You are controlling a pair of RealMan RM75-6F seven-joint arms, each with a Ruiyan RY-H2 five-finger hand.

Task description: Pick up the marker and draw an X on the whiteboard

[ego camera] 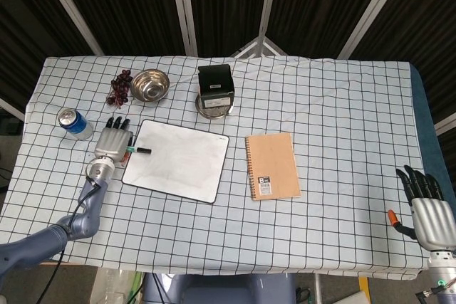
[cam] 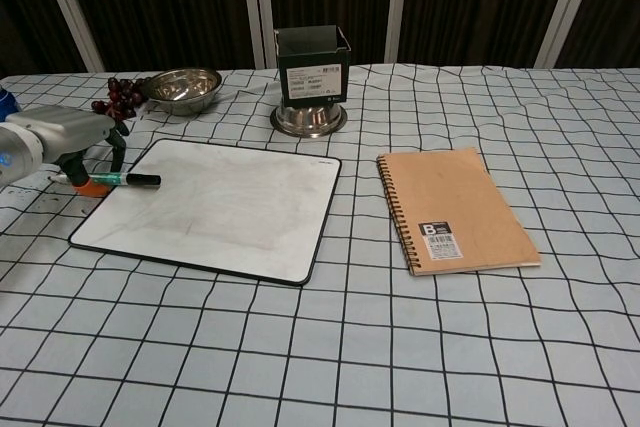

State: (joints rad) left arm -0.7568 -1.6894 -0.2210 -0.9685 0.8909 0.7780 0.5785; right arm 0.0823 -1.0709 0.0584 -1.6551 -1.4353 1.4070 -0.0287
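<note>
The whiteboard (ego camera: 178,160) (cam: 215,205) lies flat on the checked cloth, left of centre. A green-bodied marker (cam: 132,179) with a black cap (ego camera: 143,151) lies across the board's left edge. My left hand (ego camera: 112,141) (cam: 62,134) is right over the marker's rear end, palm down, fingers apart and reaching down around the barrel. The hand hides most of the marker in the head view. I see no closed hold on the marker. My right hand (ego camera: 427,208) is held spread above the table's front right corner, holding nothing, and shows in the head view alone.
A tan spiral notebook (ego camera: 272,165) lies right of the board. Behind the board are a steel bowl (ego camera: 149,85), dark grapes (ego camera: 118,89) and a black box (ego camera: 216,81) on a steel dish (cam: 309,123). A blue can (ego camera: 71,120) stands left of my left hand.
</note>
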